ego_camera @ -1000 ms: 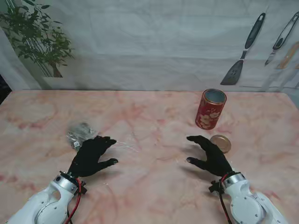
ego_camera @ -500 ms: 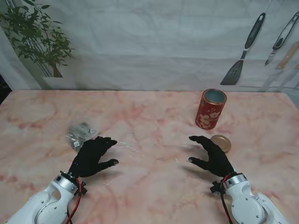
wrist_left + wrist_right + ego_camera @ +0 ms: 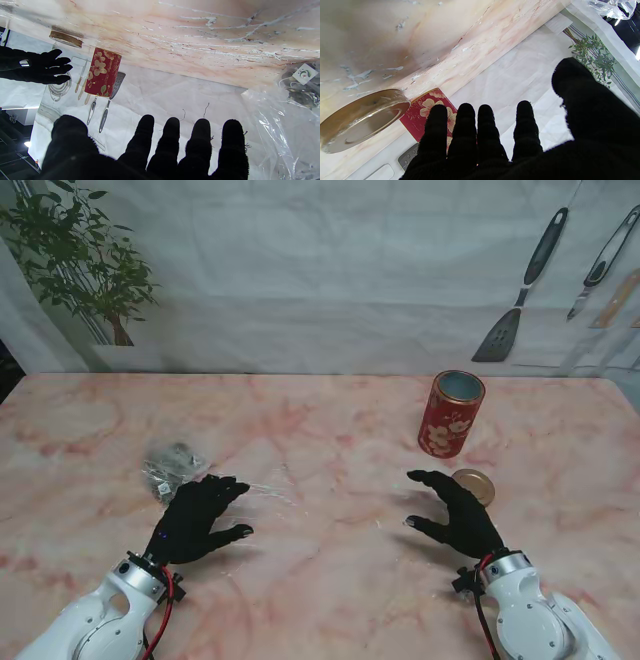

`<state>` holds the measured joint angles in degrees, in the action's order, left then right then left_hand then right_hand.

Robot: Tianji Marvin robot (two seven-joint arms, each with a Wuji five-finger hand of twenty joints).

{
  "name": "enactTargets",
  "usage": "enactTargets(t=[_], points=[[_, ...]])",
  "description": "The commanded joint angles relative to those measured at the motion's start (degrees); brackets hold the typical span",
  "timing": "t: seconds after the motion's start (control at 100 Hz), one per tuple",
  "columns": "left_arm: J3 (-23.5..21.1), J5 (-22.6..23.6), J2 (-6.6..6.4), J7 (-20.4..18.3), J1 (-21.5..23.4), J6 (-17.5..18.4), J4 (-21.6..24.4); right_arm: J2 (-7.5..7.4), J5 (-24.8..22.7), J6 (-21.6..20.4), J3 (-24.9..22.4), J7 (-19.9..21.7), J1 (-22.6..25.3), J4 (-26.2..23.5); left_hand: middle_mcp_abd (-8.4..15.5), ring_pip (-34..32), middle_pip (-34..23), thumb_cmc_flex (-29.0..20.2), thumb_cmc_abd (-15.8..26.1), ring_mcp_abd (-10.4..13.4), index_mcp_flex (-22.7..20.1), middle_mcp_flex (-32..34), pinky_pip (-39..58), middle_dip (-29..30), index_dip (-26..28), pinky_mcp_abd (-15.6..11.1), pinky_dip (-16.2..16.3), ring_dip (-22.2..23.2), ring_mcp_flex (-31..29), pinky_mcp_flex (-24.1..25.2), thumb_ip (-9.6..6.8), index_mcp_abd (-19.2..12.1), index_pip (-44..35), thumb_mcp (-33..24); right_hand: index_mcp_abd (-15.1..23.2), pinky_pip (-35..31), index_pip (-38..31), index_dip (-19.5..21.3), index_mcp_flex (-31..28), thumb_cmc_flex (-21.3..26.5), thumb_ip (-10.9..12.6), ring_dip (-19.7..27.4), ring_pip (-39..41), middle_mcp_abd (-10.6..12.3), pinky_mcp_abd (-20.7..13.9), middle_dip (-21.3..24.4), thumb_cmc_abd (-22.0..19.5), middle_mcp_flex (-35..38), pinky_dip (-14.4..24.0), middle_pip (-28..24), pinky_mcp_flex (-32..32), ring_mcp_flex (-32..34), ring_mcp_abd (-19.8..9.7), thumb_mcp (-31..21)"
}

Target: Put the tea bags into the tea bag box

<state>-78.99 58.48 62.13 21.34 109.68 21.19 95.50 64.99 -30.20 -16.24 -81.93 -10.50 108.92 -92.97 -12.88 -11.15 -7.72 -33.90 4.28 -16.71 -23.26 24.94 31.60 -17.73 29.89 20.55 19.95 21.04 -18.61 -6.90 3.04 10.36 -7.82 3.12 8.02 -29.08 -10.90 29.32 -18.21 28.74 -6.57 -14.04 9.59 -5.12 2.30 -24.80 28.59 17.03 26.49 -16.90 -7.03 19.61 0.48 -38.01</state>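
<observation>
Tea bags [image 3: 172, 465]: a small crumpled clump in clear plastic wrap, lying on the marble table [image 3: 330, 580] just beyond the fingertips of the left hand [image 3: 197, 518], apart from them; in the left wrist view the bundle [image 3: 301, 85] is cut off at the frame edge, showing one white tag with a green mark, and the number of bags cannot be counted. Tea bag box [image 3: 452, 414]: red floral cylinder, upright, mouth open, standing farther out than the right hand [image 3: 459, 515] and well apart from the left one; only the upper inside wall visible, in the stand view. Lid [image 3: 473, 486]: round, gold-toned, lying flat just beside the right hand's outer fingers, partly covered by them in the stand view; contact cannot be told. Left hand: black glove, palm down, fingers [image 3: 200, 140] spread and holding nothing. Right hand: likewise empty, fingers [image 3: 485, 130] loosely apart, thumb out toward the middle of the table; whether either palm rests on the surface is probably not decidable here. Backdrop: plant [image 3: 85, 260] beyond the left hand, spatula [image 3: 520, 290] beyond the box.
</observation>
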Motion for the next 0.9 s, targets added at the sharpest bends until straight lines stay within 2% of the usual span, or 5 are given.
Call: enactTargets(t=[0.0,0.22,0.29,0.46,0.89], points=[[-0.2,0.0,0.08,-0.4,0.8,-0.3,0.6,-0.10,-0.4,0.0,-0.2,1.0,0.0,-0.2,1.6,1.2,-0.2,0.2,0.1,1.0,-0.1,-0.8,1.7,0.8,-0.2,-0.9,-0.4,-0.4,0.0,0.1,-1.40,-0.5,-0.1,-1.1,1.7,-1.5,0.7,-0.4,2.2,0.7,1.6,-0.5,0.3,0.1,-0.9,-0.5,0.0,0.7,0.8,-0.6,-0.2,0.9,0.1,1.3],[-0.2,0.0,0.09,-0.2,0.8,-0.1,0.6,-0.38,-0.9,0.9,-1.8,2.5,0.3,-1.1,1.6,1.2,-0.2,0.1,0.1,0.9,-0.1,-0.9,1.7,0.8,-0.2,-0.7,-0.4,-0.4,0.0,0.2,-1.41,-0.4,-0.1,-1.1,2.1,-3.7,1.1,-0.5,2.3,1.4,1.6,-0.8,1.0,0.1,-0.4,-0.7,0.0,2.3,1.4,-1.1,-1.7,2.6,0.4,1.0],[-0.3,0.0,0.09,-0.3,1.0,-0.2,0.7,-0.49,-1.1,1.0,-2.3,3.1,0.4,-1.4,1.6,1.2,-0.2,0.1,0.1,0.9,-0.1,-0.8,1.8,0.7,-0.2,-0.7,-0.4,-0.4,0.0,0.1,-1.41,-0.4,-0.1,-1.1,2.3,-4.3,1.2,-0.5,2.1,1.7,1.6,-1.0,1.4,-0.6,-0.7,-0.7,0.1,3.2,1.6,-1.3,-2.2,3.4,1.1,0.9],[-0.3,0.0,0.03,-0.7,1.1,-0.1,0.8,-0.94,-3.0,2.5,-4.3,5.1,1.3,-4.3,1.5,1.2,-0.2,0.1,0.1,1.0,0.0,-0.9,1.8,0.8,-0.3,-0.7,-0.3,-0.4,0.0,0.1,-1.41,-0.4,-0.1,-1.1,2.8,-6.3,1.4,-0.7,1.8,2.1,1.5,-1.8,3.1,-1.0,-0.5,-0.9,0.0,6.3,1.7,-1.9,-3.8,6.2,2.2,0.6],[-0.6,-0.5,0.02,-2.0,1.9,-0.4,1.5,-1.93,-4.4,5.0,-9.9,11.4,-0.3,-8.1,1.5,1.2,-0.2,0.1,0.1,0.9,0.0,-0.8,1.9,0.7,-0.3,-0.6,-0.3,-0.4,-0.1,0.1,-1.41,-0.4,-0.1,-1.1,4.0,-14.5,3.6,-1.7,2.2,2.4,1.3,-5.3,7.7,0.5,1.3,-4.4,0.3,10.7,1.4,-6.7,-5.8,11.7,3.2,-0.6]])
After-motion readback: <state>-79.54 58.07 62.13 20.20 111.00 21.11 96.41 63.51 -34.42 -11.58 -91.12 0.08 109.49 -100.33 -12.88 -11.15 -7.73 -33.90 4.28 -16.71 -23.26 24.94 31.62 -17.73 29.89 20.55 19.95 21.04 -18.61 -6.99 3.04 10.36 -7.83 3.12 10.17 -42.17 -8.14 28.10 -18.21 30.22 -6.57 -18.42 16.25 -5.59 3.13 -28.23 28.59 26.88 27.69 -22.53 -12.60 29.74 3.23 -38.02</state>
